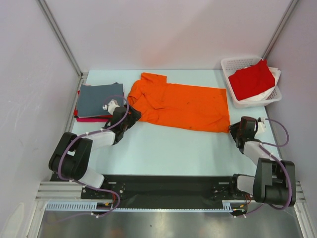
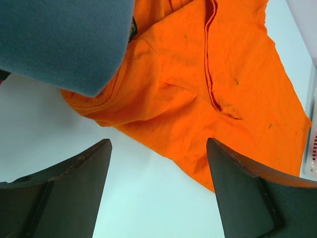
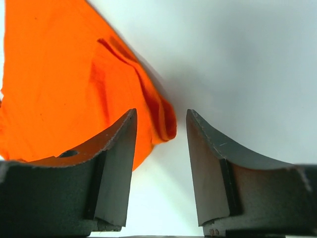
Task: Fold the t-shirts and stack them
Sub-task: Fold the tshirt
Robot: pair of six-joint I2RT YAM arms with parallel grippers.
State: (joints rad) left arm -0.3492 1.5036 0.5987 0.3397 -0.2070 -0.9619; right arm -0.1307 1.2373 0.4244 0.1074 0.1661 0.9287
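Note:
A bright orange t-shirt (image 1: 181, 105) lies spread flat across the middle of the table. A folded slate grey t-shirt (image 1: 100, 98) sits at the left on a magenta one whose edge (image 1: 92, 119) shows beneath. A red t-shirt (image 1: 251, 79) lies in the basket. My left gripper (image 1: 132, 115) is open and empty just short of the orange shirt's left edge (image 2: 198, 99), with the grey shirt (image 2: 59, 39) beside it. My right gripper (image 1: 233, 130) is open at the shirt's near right corner; that corner (image 3: 166, 119) lies between the fingertips (image 3: 161, 113).
A white lattice basket (image 1: 246, 103) stands at the back right, with white cloth (image 1: 271, 92) under the red shirt. Metal frame posts (image 1: 59, 34) rise at the back corners. White walls close in the table on three sides.

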